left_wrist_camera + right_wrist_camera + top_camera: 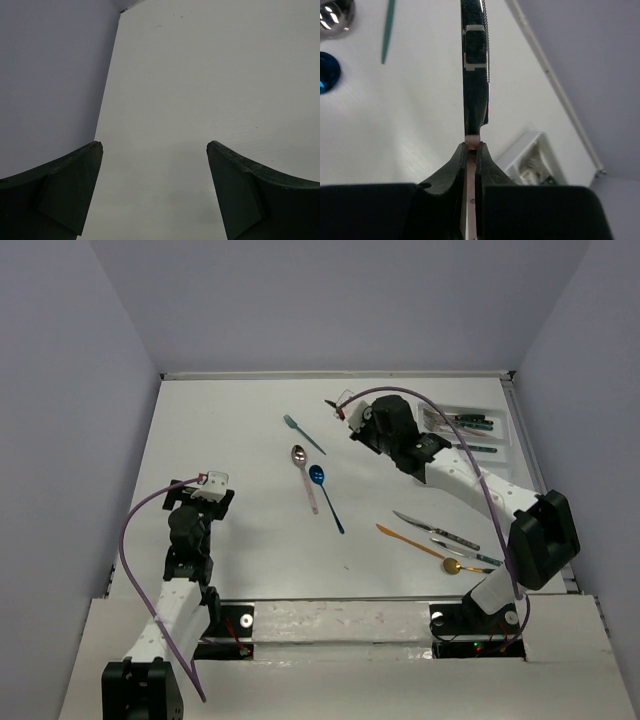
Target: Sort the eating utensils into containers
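Right wrist: right gripper point(471, 146) jaws pinch a pink-handled knife point(472, 95); left wrist: left gripper point(155, 146) jaws gape wide.

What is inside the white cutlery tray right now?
A few dark- and teal-handled utensils lie in the tray; the right arm covers its near left part, hiding anything there.

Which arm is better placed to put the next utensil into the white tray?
Right. The right claw is shut on a pink-handled knife and hovers close to the tray; the left claw is open, empty and far off on the other side.
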`<action>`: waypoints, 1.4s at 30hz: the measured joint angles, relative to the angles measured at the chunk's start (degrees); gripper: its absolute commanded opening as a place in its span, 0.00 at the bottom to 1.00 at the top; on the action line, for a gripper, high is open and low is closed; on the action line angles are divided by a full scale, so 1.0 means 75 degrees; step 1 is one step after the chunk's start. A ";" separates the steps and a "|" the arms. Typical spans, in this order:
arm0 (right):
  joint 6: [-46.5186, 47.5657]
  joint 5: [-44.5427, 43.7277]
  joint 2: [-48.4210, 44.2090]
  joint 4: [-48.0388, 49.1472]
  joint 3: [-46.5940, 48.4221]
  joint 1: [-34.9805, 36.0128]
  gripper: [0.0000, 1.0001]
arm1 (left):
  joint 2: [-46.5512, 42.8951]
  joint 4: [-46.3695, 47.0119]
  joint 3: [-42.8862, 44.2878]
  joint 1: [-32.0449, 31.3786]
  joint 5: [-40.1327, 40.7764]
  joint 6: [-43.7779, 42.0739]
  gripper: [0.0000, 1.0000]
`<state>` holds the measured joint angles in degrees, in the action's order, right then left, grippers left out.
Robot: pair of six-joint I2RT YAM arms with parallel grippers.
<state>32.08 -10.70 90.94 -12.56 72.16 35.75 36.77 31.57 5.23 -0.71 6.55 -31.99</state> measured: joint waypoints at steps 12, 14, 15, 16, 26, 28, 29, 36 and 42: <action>0.5307 0.1306 -0.0536 -0.0682 -0.0679 -0.3121 0.00 | -0.0149 0.0000 0.0000 0.0000 -0.0003 -0.0029 0.99; 0.5823 0.1559 -0.0737 -0.1005 -0.0810 -0.3410 0.00 | -0.0204 -0.0006 -0.0003 0.0000 -0.0003 -0.0029 0.99; 0.6132 0.1711 -0.0851 -0.1195 -0.0839 -0.3555 0.00 | -0.0236 -0.0006 -0.0003 0.0000 0.0000 -0.0032 0.99; 0.6327 0.1781 -0.0933 -0.1323 -0.0845 -0.3663 0.00 | -0.0274 -0.0006 -0.0003 0.0000 -0.0003 -0.0032 0.99; 0.7507 0.2326 -0.1816 -0.1772 -0.2413 -0.5275 0.00 | -0.0440 0.0006 -0.0003 0.0000 -0.0041 -0.0023 0.99; 0.7563 0.2366 -0.1816 -0.1804 -0.2512 -0.5289 0.00 | -0.0440 0.0009 -0.0003 0.0000 -0.0035 -0.0023 0.99; 0.7563 0.2401 -0.1821 -0.1781 -0.2562 -0.5289 0.00 | -0.0443 0.0015 -0.0003 0.0000 -0.0032 -0.0020 0.99; 0.7769 0.2387 -0.1658 -0.1792 -0.2990 -0.5310 0.00 | -0.0484 0.0154 -0.0105 0.0000 0.0000 -0.0017 0.99; 0.7941 0.2174 -0.1148 -0.1816 -0.2815 -0.5310 0.00 | -0.0484 0.0274 -0.0152 0.0000 0.0035 -0.0017 0.99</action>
<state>91.64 5.61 82.32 -26.17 51.05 -4.08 33.15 33.63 4.10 -0.71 6.81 -32.12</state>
